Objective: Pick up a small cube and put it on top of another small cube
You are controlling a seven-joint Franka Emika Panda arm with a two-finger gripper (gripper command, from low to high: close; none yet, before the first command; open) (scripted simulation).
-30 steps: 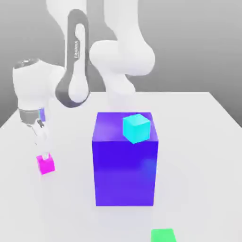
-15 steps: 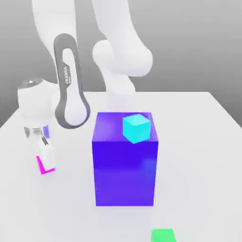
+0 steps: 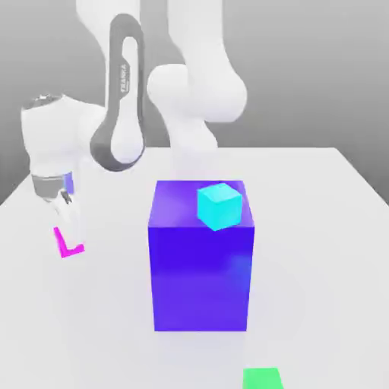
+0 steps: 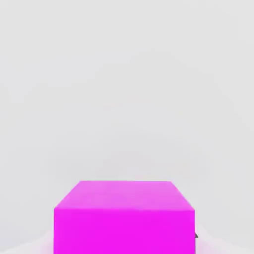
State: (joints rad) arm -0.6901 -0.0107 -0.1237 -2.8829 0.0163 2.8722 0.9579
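Now magenta cube [image 3: 67, 246] in tool [image 3: 70, 237]

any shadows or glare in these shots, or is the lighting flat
Exterior view: soft, even light; the big blue-violet block shows a faint paler sheen on its front face, with only a weak shadow on the table beside it; the cyan cube has a lighter top face. Hand view: the magenta cube is flatly lit, with only a faint pink tint on the pale surface around it.

White table [image 3: 319, 228] bears blue-violet block [image 3: 200, 273], green cube [image 3: 263, 377].
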